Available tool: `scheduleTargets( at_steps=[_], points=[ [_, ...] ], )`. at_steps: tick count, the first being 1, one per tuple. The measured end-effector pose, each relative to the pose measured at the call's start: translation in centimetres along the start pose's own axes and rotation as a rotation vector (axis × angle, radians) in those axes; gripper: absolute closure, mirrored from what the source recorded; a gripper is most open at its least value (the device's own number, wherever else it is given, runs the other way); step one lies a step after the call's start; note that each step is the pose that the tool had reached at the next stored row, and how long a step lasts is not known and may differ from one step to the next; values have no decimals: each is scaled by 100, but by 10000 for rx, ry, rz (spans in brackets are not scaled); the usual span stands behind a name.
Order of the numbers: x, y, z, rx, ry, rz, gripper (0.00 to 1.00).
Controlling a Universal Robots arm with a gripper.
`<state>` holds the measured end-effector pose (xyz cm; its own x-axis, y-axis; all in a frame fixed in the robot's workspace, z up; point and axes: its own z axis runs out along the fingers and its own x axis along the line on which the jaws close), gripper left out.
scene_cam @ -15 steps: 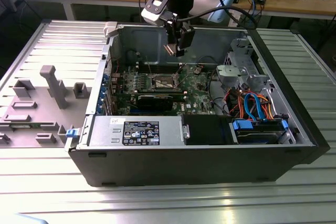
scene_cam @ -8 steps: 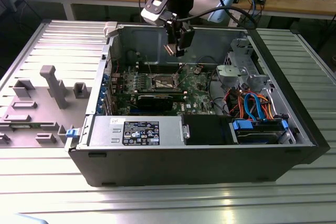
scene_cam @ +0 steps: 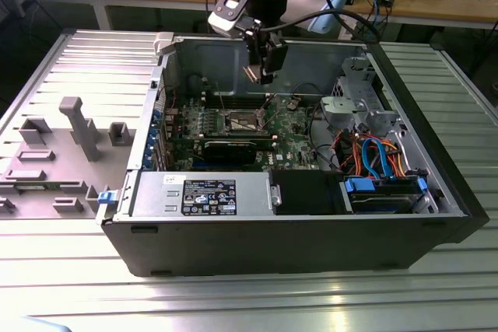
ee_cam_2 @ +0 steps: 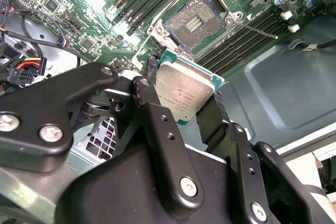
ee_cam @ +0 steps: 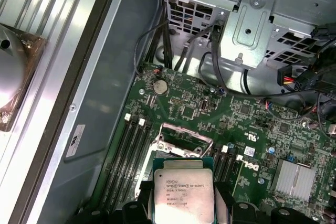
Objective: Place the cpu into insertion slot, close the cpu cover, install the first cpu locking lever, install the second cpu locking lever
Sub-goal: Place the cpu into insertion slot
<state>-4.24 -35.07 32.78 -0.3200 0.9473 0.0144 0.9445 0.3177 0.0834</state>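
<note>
My gripper [ee_cam_2: 185,98] is shut on the cpu [ee_cam_2: 184,88], a flat square chip with a silver-grey top and green edge, gripped by two opposite sides between black fingers [ee_cam_2: 212,115]. The cpu [ee_cam: 182,190] hangs above the green motherboard, apart from the insertion slot [ee_cam_2: 193,23], whose gold-brown contact field lies bare. In the first wrist view the cpu hides part of the slot [ee_cam: 181,141]. The cpu cover [ee_cam: 181,129], a silver frame, sits at the slot's edge; I cannot tell its angle. A thin wire locking lever [ee_cam_2: 258,28] sticks out beside the slot. In the exterior view my gripper [scene_cam: 263,74] hovers over the slot [scene_cam: 241,120].
The open computer case [scene_cam: 148,153] lies on a ribbed metal table. Memory slots [ee_cam_2: 247,40] flank the socket. A metal drive cage [ee_cam: 252,19] and cable bundles [scene_cam: 373,153] fill the exterior view's right; the power supply [scene_cam: 202,193] runs along the front. Grey fixtures [scene_cam: 78,126] stand at the exterior view's left.
</note>
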Motion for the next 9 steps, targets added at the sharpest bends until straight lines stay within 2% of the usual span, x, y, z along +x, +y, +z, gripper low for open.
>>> scheduleTargets(
  at_steps=[9],
  points=[
    [0,0,2,-2,-29,290,45]
  ],
)
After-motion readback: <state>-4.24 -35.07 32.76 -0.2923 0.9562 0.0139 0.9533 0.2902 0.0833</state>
